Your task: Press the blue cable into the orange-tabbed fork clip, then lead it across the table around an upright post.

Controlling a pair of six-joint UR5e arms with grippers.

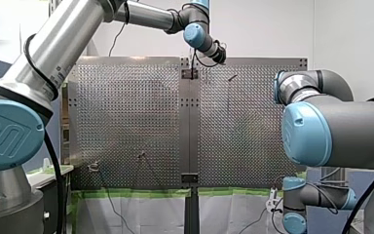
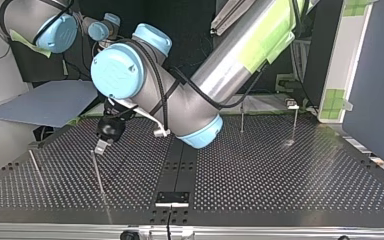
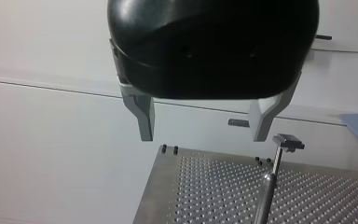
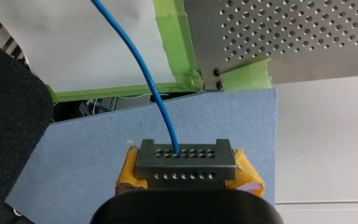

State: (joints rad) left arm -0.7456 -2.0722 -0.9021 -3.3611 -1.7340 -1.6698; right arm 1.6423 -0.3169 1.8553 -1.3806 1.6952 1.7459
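Observation:
The blue cable [image 4: 142, 65] runs out from between the yellow pads of my right gripper [image 4: 186, 158], which is shut on it beside the table's taped corner. My left gripper [image 3: 203, 138] is black with metal fingers; it is open with nothing between them. It hangs over the perforated table [image 3: 307, 196], just beside the flat head of an upright post [image 3: 286, 141]. In the top view my left gripper [image 2: 101, 146] sits above a thin post [image 2: 98, 175] at that view's left. No orange-tabbed clip can be made out.
Two more upright posts [image 2: 242, 117] [image 2: 295, 120] stand at the top view's far right, and another leans at its left [image 2: 34, 162]. A blue-grey sheet [image 4: 98, 154] lies under my right gripper. Green tape [image 4: 177, 42] lines the table edge. A black bracket [image 2: 172, 198] sits mid-table.

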